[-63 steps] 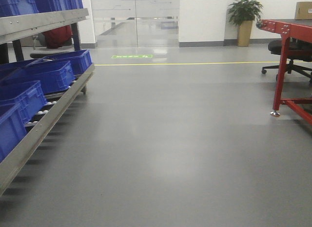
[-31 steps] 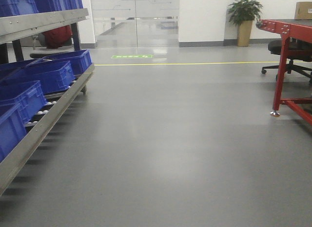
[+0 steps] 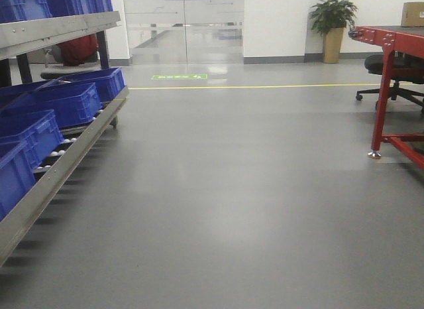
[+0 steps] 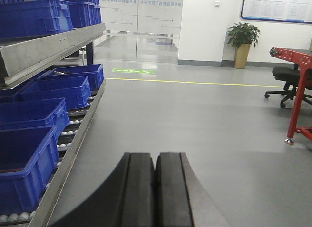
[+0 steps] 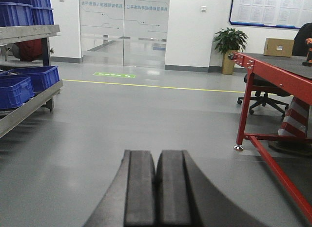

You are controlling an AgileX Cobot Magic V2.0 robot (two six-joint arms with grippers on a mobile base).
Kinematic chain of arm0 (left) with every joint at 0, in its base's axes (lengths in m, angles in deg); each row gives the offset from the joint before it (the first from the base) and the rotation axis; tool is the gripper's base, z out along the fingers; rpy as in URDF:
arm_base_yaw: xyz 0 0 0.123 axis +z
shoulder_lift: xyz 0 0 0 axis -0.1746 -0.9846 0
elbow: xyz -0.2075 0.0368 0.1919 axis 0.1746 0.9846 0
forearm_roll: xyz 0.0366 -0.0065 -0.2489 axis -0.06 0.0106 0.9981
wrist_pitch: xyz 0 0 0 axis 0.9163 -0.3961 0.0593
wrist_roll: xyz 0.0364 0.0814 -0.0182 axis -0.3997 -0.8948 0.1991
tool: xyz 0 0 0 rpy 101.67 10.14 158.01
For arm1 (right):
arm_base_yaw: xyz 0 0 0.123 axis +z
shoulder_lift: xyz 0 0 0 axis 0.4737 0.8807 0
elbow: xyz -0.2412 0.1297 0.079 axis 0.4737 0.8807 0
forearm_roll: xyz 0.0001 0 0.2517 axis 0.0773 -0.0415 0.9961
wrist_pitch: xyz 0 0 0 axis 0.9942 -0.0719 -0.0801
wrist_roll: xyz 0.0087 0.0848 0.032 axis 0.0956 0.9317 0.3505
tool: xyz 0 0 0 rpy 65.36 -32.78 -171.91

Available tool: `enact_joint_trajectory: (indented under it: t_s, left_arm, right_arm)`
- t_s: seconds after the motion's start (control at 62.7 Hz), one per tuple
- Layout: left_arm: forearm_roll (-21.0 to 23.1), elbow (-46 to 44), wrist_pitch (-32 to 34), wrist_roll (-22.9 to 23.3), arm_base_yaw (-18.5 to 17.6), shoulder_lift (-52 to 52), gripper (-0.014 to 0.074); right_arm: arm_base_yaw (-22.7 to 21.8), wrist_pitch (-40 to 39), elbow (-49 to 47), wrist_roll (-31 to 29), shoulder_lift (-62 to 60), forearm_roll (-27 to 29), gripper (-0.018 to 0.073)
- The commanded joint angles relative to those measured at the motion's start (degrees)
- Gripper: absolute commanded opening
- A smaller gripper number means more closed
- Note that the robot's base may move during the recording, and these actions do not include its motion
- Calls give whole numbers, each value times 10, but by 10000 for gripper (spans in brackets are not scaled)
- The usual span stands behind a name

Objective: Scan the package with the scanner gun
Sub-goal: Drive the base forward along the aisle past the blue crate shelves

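Note:
Both grippers point out over bare grey floor. My left gripper (image 4: 155, 156) is shut with its pads together and nothing between them. My right gripper (image 5: 156, 154) is also shut and empty. A brown cardboard box with a small white label (image 5: 279, 47) stands at the far end of the red table (image 5: 278, 71). It also shows in the front view (image 3: 412, 14). It is too far away to tell whether it is the package. A sliver of something orange and black (image 5: 308, 51) sits at the table's right edge, cut off by the frame. No scanner gun is clearly in view.
A metal roller rack (image 3: 59, 166) with several blue bins (image 3: 56, 103) runs along the left. The red table's leg and foot (image 3: 375, 150) stand at the right, with a black office chair (image 3: 394, 73) behind. A potted plant (image 3: 332, 27) and glass doors (image 3: 185, 24) are at the back.
The front view has not shifted: the rack, bins and box are in the same places. Nothing has moved.

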Motion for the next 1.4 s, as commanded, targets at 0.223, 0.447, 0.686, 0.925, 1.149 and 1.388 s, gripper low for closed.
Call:
enact_joint_trajectory:
  t_s: [0.223, 0.447, 0.686, 0.925, 1.149, 1.388]
  left_arm:
    - [-1, -2, 8, 1, 1, 2, -92]
    - [-1, -2, 8, 1, 1, 2, -92]
    - [-1, -2, 8, 1, 1, 2, -92]
    - [-1, -2, 8, 1, 1, 2, -92]
    - [-1, -2, 8, 1, 1, 2, -92]
    - [-1, -2, 8, 1, 1, 2, -92]
  right_arm:
    - [-4, -13, -1, -2, -1, -4, -162]
    - [-4, -13, -1, -2, -1, -4, -162]
    - [-4, -13, -1, -2, -1, -4, -162]
    - [-4, -13, -1, -2, -1, -4, -162]
    - [-4, -13, -1, -2, -1, -4, -162]
    - [-4, -13, -1, -2, -1, -4, -162]
